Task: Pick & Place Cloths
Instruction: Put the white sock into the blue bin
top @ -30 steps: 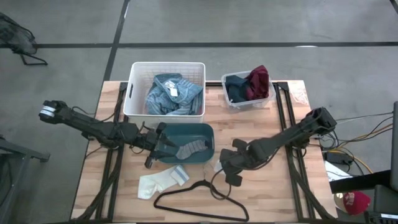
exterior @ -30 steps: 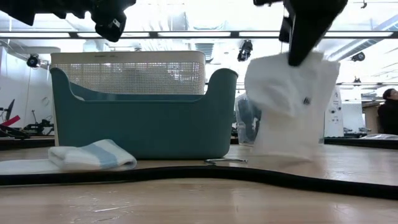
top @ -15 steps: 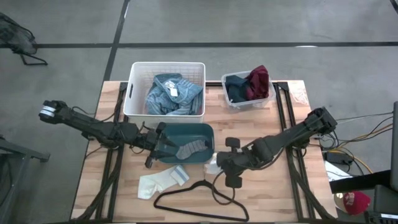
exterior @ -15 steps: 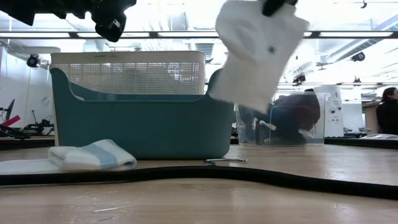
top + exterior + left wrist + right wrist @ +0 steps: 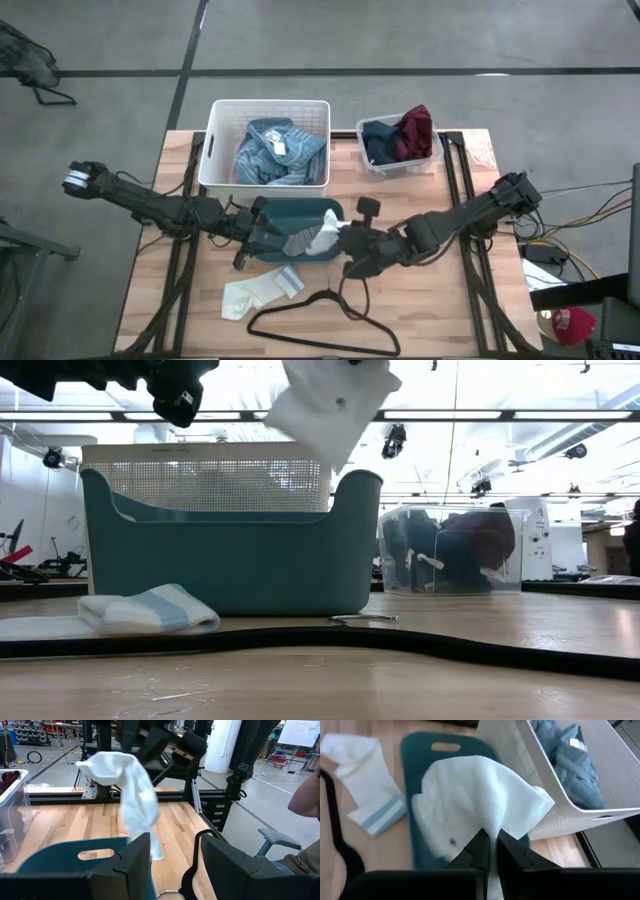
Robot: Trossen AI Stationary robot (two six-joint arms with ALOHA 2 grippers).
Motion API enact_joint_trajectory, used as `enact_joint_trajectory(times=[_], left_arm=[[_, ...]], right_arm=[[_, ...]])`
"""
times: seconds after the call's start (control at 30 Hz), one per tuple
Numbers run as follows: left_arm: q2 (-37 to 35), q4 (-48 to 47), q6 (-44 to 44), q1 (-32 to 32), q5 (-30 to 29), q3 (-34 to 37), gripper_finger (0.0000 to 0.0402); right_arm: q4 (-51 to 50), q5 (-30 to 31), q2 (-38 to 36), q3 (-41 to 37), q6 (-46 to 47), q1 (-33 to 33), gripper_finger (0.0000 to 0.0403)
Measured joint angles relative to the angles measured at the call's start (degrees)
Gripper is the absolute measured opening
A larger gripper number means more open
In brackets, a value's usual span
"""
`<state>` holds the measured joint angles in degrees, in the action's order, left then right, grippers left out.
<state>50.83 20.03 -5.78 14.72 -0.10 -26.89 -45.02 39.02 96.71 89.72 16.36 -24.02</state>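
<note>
My right gripper (image 5: pixel 490 845) is shut on a white sock (image 5: pixel 323 238), which hangs over the right end of the teal bin (image 5: pixel 272 210). The sock also shows at the top of the low view (image 5: pixel 330 405) and in the left wrist view (image 5: pixel 135 795). A grey sock (image 5: pixel 303 240) lies inside the teal bin. A white sock with a blue stripe (image 5: pixel 258 292) lies flat on the table in front of the bin. My left gripper (image 5: pixel 175 865) stands open and level above the bin's left end, with nothing between its fingers. My right gripper pinches a bunched part of the white sock (image 5: pixel 492 827) between its two fingertips. The fingers slant down from the table's right side. The sock hangs slack below them, clear of the teal bin's rim (image 5: pixel 360 475) and of the table.
A white bin (image 5: pixel 222 150) at the far edge holds a light blue striped cloth (image 5: pixel 275 150). A clear bin (image 5: pixel 370 165) at the far right holds navy and maroon cloths. A black wire hanger (image 5: pixel 320 320) lies near the front edge.
My right gripper has risen and gone toward the table's left, turning as it went, with the white sock still in it. The sock has gone from beside the teal bin's right end, near the table, up to above that end of the bin.
</note>
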Motion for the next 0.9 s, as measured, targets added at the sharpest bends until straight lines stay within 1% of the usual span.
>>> enact_joint_trajectory(times=[0.13,0.23,0.47,0.63,0.9], left_arm=[[0.0,0.0,0.0,0.0,0.0,0.0,0.0182],[0.0,0.0,0.0,0.0,0.0,0.0,0.0182],[0.0,-0.01,-0.04,0.0,0.01,0.0,0.0182],[0.0,-0.07,-0.06,0.0,0.02,0.0,0.0182],[0.0,-0.35,-0.13,0.0,0.04,0.02,0.0182]], right_arm=[[4.82,0.32,0.0,-0.72,-1.45,1.5,0.0025],[9.45,0.22,0.0,-1.79,-3.41,2.71,0.0024],[11.08,0.18,1.83,-2.22,-4.38,5.03,0.0016],[11.06,0.13,2.93,-2.85,-4.35,6.01,0.003],[16.05,0.02,2.81,-6.57,-2.16,6.08,0.0059]])
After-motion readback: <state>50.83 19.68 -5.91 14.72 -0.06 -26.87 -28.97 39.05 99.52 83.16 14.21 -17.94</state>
